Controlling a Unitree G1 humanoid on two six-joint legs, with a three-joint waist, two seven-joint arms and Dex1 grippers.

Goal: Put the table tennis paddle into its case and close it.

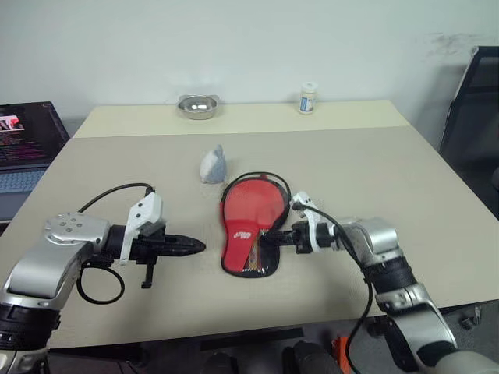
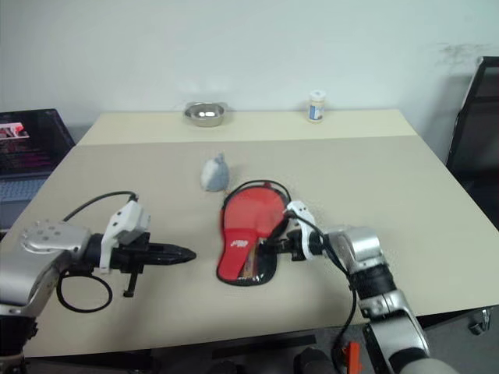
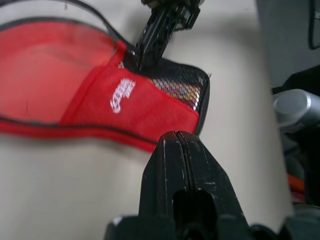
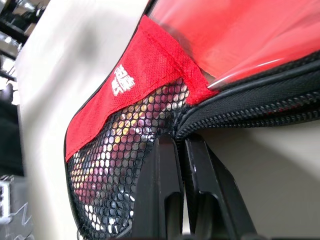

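The case (image 1: 251, 212) lies flat at the middle of the table, red face up, with a white logo, a black mesh pocket (image 4: 107, 165) at its narrow near end and a black zip edge. The table tennis paddle sits inside it; a wood-coloured handle (image 1: 254, 251) shows through the mesh. My right gripper (image 1: 265, 238) is shut, pointing left, its tips against the zip edge where the red band meets the mesh. My left gripper (image 1: 199, 247) is shut and empty, pointing right at the case's narrow end, a short gap away.
A grey-white lump (image 1: 213, 166) stands just behind the case. A metal bowl (image 1: 196, 105) and a small white bottle (image 1: 309, 98) sit at the far edge. A laptop (image 1: 23, 148) is off the left side, a black chair (image 1: 475, 101) at right.
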